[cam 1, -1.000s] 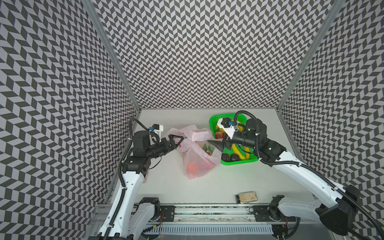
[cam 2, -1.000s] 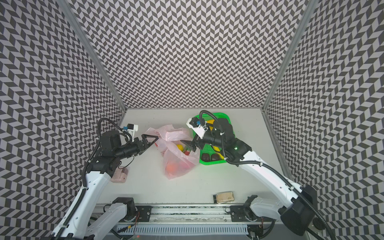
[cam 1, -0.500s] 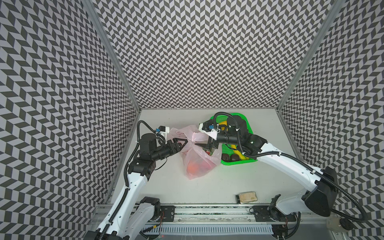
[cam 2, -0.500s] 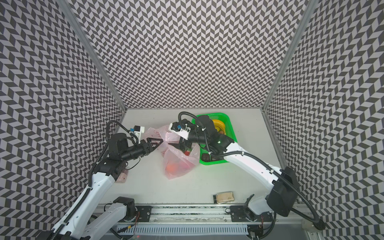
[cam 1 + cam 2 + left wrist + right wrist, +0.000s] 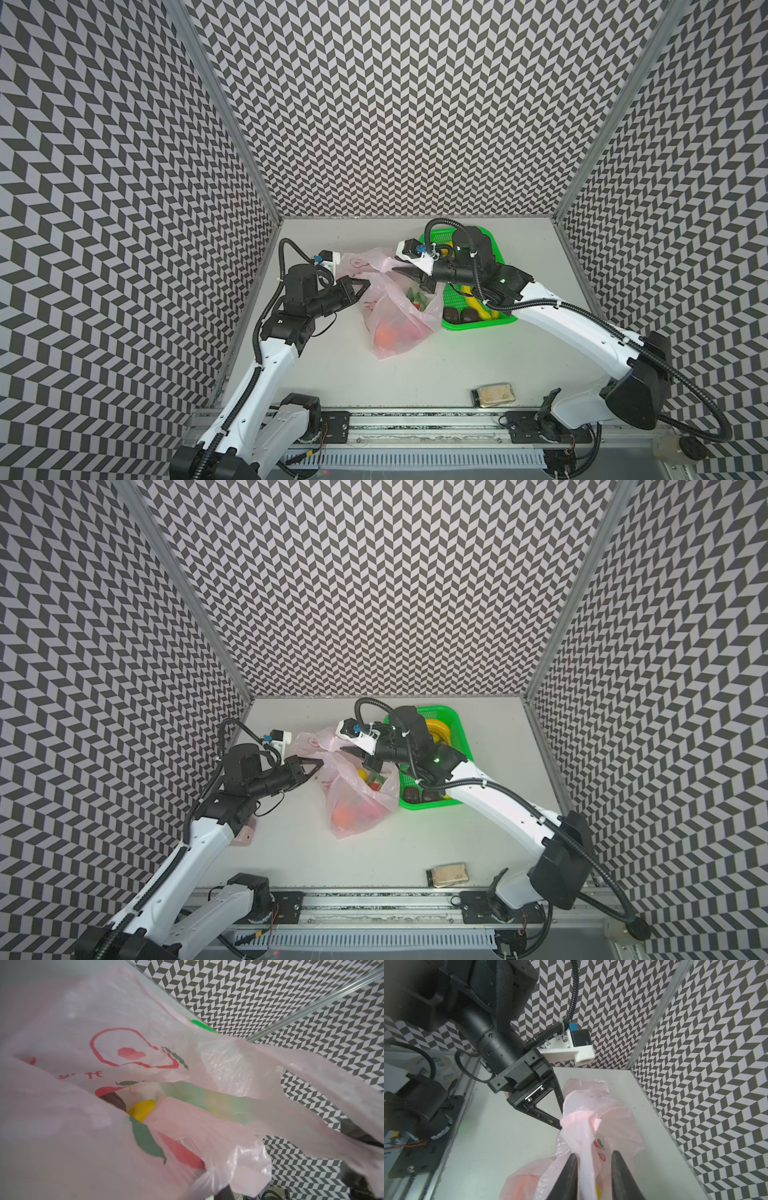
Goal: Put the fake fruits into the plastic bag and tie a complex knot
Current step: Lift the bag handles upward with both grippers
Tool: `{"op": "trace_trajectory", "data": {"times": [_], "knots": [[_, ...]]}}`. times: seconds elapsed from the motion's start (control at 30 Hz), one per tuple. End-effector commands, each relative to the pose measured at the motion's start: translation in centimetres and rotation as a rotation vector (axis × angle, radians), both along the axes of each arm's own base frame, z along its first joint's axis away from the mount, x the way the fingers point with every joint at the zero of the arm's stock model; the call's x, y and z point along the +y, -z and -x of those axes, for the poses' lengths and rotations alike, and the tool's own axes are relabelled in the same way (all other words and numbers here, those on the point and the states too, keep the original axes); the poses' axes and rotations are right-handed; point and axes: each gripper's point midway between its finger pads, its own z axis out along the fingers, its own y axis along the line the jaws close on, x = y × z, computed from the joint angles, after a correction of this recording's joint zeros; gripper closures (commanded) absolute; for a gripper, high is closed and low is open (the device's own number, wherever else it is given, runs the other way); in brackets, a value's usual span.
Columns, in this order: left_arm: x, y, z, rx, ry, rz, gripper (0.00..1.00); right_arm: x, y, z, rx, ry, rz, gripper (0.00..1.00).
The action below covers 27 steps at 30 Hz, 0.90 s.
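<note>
Pink bag (image 5: 390, 291), L jaws clamped on it, R jaws unclear, fruits (image 5: 142, 1111) part-hidden.

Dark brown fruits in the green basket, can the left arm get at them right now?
Probably not. Its jaws are shut on the plastic bag, and that bag and the right arm lie between it and the dark brown fruits at the green basket's near edge.

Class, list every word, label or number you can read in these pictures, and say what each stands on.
"花" (probably): red character printed on the plastic bag, below a peach outline; the strokes beside it are creased, unreadable.
Print on the round pale object: too blurred to read.
Nothing else legible.
</note>
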Motion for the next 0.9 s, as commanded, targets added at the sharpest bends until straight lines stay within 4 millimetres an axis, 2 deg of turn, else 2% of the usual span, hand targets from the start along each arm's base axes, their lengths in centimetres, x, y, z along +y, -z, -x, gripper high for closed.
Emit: {"op": "trace_trajectory", "data": {"times": [0.0, 0.03, 0.13, 0.27, 0.4, 0.5, 0.7, 0.87], "knots": [[0.1, -1.7, -0.4, -0.066, -0.006, -0.014, 1.00, 0.2, -2.3, 0.2, -0.020, -0.006, -0.054, 0.96], [0.3, -1.8, -0.5, -0.072, -0.014, -0.030, 1.00, 0.0, -2.7, 0.1, -0.010, 0.006, -0.065, 1.00], [0.8, -2.2, -0.5, -0.087, -0.029, -0.075, 1.00, -0.9, -4.3, -0.5, 0.020, 0.061, -0.108, 1.00], [2.5, -4.0, -0.6, -0.128, -0.060, -0.129, 1.00, -3.5, -6.8, -1.9, 0.153, 0.139, -0.191, 1.00], [4.5, -5.7, -1.2, -0.161, -0.098, -0.161, 1.00, -5.8, -7.4, -3.2, 0.282, 0.254, -0.211, 1.00], [5.2, -6.3, -2.0, -0.169, -0.110, -0.170, 1.00, -7.1, -7.0, -3.7, 0.372, 0.315, -0.218, 1.00], [4.9, -7.0, -4.4, -0.191, -0.075, -0.181, 1.00, -11.7, -7.4, -6.6, 0.522, 0.482, -0.305, 1.00], [3.6, -6.9, -5.9, -0.203, 0.000, -0.144, 1.00, -14.4, -7.6, -7.9, 0.531, 0.591, -0.324, 1.00]]}}
